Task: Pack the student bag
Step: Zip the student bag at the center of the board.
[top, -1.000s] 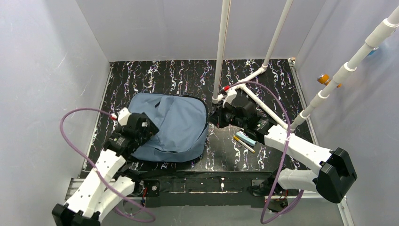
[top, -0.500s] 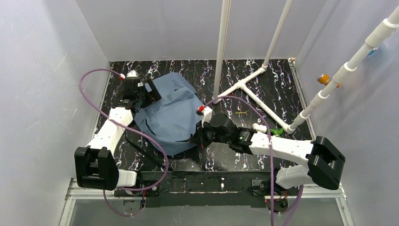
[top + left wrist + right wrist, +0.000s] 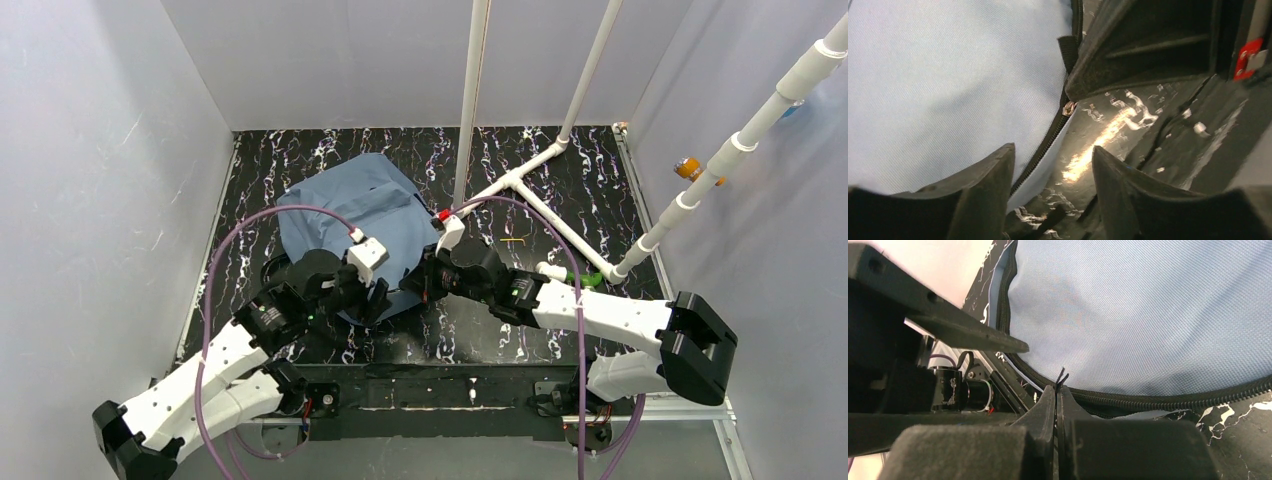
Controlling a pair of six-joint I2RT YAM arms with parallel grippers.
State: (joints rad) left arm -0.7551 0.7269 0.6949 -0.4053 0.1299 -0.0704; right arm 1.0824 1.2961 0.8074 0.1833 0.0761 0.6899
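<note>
Bag: the student bag (image 3: pixel 345 215) lies flat on the black marbled table (image 3: pixel 590 165), left of centre. Its near edge sits between the two grippers.
Zipper: a dark zipper (image 3: pixel 1148 401) runs along that near edge. A small metal slider (image 3: pixel 1068 108) sits on it, just beside a dark strap end.
Right hand: the right gripper (image 3: pixel 1057 387) has its fingers pressed together at the zipper line. A thin dark pull tab (image 3: pixel 1062 374) sticks up from between the tips, so it looks pinched there.
Left hand: the left gripper (image 3: pixel 1050 152) is spread with nothing between the fingers. It hangs low over the bag's edge, with the zipper passing under the gap.
Loose items: a thin yellow stick (image 3: pixel 512 241) and a small green thing (image 3: pixel 590 281) lie on the table near the right arm, apart from the bag.
Step in hand: zipper work at the near edge, I would say. Even with items lying outside, it is most likely zipping the bag shut after packing, though the mouth itself is hidden from me.
Next move calls for: a steady pull of the tab along the line of the teeth, not upward. The left fingers would need to close on the fabric beside the slider to brace it, since soft cloth will bunch and follow the pull.
</note>
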